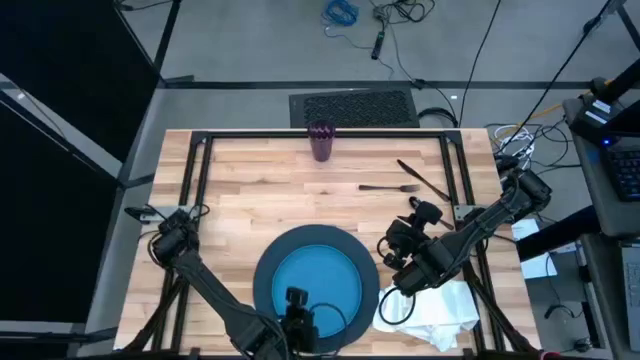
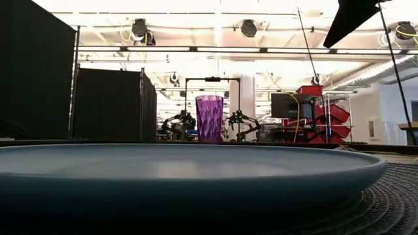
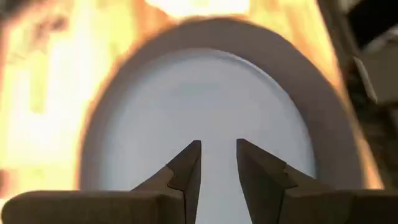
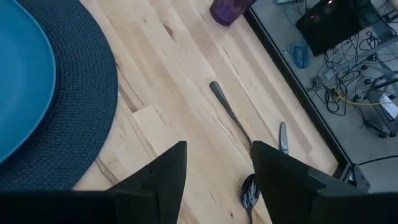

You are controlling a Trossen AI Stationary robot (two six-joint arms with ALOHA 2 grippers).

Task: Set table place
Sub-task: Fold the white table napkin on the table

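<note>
A blue plate (image 1: 325, 295) lies on the dark grey round charger (image 1: 268, 262) near the table's front edge. My left gripper (image 1: 297, 303) hovers over the plate's near part, open by a narrow gap (image 3: 219, 155) with nothing between its fingers. My right gripper (image 1: 395, 250) stands open (image 4: 217, 162) above bare wood just right of the charger (image 4: 87, 93). A long metal utensil (image 4: 233, 118) lies flat on the table ahead of it, with a knife (image 1: 425, 180) beside it. The purple cup (image 1: 320, 140) stands upright at the far edge. A white napkin (image 1: 435, 310) lies crumpled at the near right.
Black frame rails (image 1: 300, 133) run along the tabletop's edges. Bare wood lies between the charger and the cup. The low view is filled by the plate's rim (image 2: 196, 170), with the cup (image 2: 209, 119) behind it. Cables and equipment sit beyond the right edge (image 1: 610, 150).
</note>
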